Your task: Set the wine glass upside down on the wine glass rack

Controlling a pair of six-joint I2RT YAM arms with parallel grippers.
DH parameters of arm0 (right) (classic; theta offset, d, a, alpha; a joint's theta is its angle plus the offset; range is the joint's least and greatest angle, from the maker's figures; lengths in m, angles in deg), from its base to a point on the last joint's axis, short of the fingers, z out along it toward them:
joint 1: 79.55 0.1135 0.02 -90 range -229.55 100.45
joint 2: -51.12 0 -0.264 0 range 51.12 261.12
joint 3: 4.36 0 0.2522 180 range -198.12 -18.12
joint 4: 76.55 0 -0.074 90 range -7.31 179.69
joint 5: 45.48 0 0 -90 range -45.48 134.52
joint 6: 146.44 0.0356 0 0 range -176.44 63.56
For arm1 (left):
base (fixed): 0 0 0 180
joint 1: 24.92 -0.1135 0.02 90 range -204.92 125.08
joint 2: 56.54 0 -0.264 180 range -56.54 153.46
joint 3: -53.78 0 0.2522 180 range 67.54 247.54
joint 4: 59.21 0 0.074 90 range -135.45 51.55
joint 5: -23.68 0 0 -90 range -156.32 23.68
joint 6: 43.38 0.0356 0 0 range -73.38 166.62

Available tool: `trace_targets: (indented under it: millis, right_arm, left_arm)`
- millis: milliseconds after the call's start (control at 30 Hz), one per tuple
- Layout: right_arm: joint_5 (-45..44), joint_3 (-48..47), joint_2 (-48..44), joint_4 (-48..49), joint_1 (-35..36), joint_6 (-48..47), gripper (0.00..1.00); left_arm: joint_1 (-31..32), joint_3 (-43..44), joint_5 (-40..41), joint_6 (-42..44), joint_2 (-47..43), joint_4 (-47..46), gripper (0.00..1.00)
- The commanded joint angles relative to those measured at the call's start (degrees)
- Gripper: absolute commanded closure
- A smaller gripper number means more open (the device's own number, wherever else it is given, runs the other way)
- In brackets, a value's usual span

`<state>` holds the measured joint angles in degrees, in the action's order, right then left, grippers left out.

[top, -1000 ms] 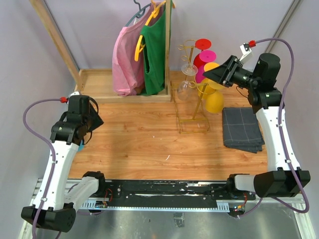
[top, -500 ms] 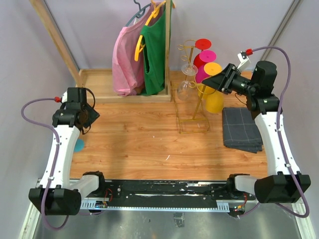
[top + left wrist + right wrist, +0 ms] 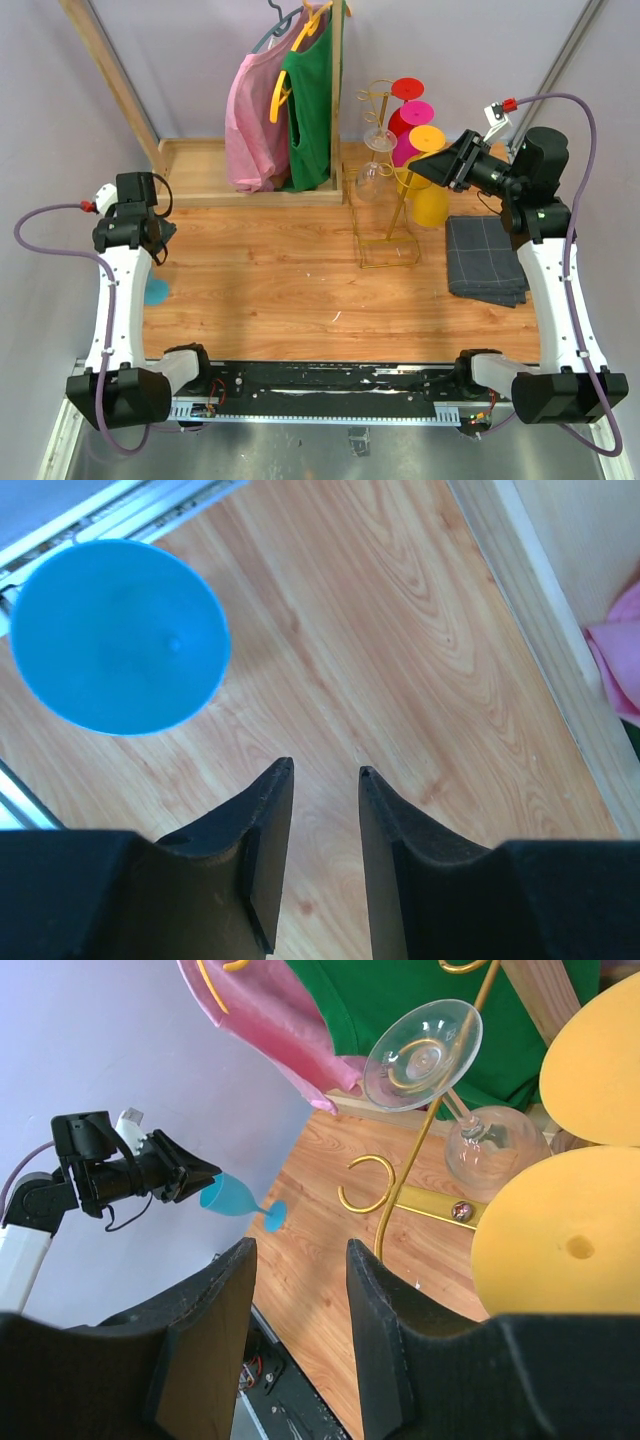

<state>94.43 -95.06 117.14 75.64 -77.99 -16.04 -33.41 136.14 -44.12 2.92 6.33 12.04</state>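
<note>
Several hung already: clear glass [image 3: 492, 1150] inverted on rack [image 3: 430, 1203], foot up in a hook, bowl down; yellow glasses [image 3: 570, 1250] close beside it, hung or standing, cannot tell.
Left to do: blue glass [image 3: 232, 1198], judged the one meant; not gripped, not lifted, not inverted. Pick, turn and hang all outstanding.
Blue glass, place: upright on tabletop [image 3: 280, 270], at the far left edge, well apart from rack.
Blue glass, look: opaque blue, probably plastic; small cone bowl, thin stem, round foot. Likely light and prone to tip.
Left claw [image 3: 325, 768]: parted, empty; above bare tabletop, near blue glass, not touching.
Right claw [image 3: 300, 1244]: parted, empty; raised beside rack, pointed across it toward the left side.
</note>
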Motion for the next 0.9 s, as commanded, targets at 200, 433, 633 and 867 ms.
trace_targets:
  millis: [200, 433, 633, 867]
  right_arm:
    - [2.3, 1.1, -0.6, 2.1, -0.5, 0.9, 0.57]
    - [2.8, 1.1, -0.6, 2.1, -0.3, 1.1, 0.57]
    - [2.7, 1.6, -0.9, 2.0, -0.3, 0.7, 0.57]
    - [2.9, 1.4, -0.7, 2.1, -0.3, 0.8, 0.57]
  left_arm:
    - [-4.6, -1.6, 10.3, -0.1, 0.7, -0.9, 0.64]
    - [-6.3, -5.0, 10.7, 0.8, 2.6, -3.9, 0.64]
    - [-6.5, -6.0, 10.8, 1.1, 3.5, -5.3, 0.64]
    - [-6.6, -7.6, 12.4, 2.4, 3.7, -6.2, 0.64]
